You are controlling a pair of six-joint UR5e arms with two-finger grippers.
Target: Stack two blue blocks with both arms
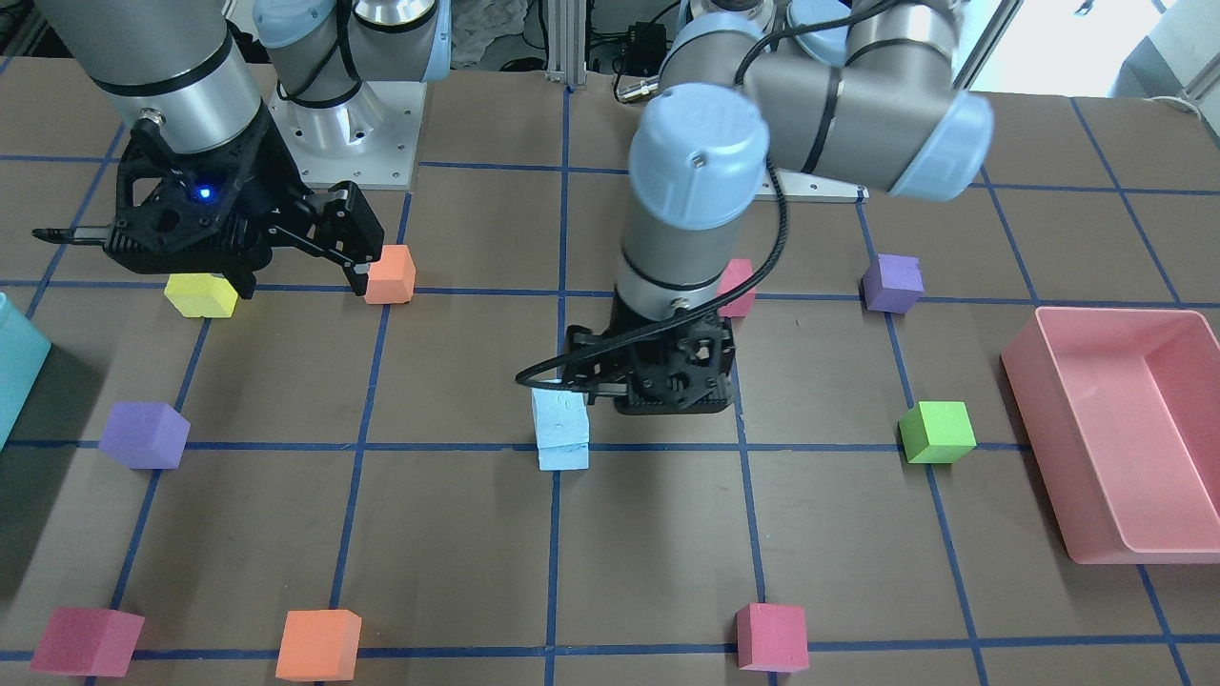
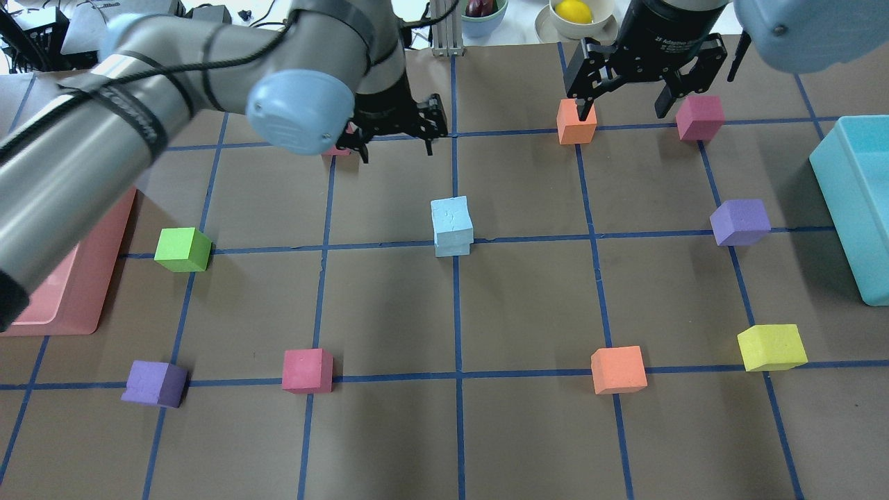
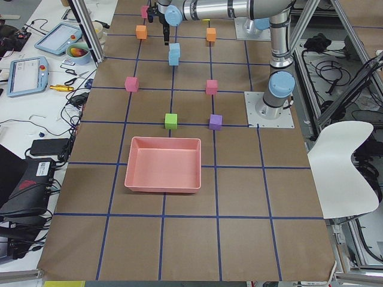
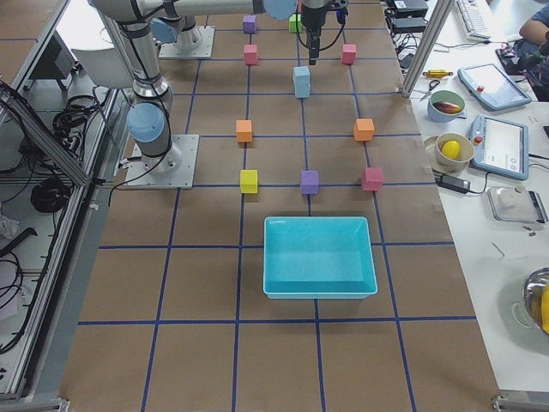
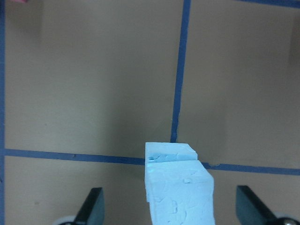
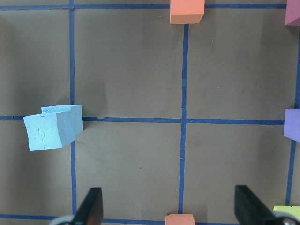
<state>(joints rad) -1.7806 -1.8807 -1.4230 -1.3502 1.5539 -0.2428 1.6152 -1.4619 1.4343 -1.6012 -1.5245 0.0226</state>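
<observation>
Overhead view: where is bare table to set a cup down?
Bare: the squares between the stacked pale blue foam cubes, the near pink foam cube and the near orange foam cube. Crowded: the far row, with the open left tool, the open right tool and the far orange foam cube.

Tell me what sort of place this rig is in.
Most likely a robotics research lab: left arm and right arm mounted on a table taped into a blue grid, foam cubes such as the stacked blue blocks, and what looks like a teach pendant on the side bench.
</observation>
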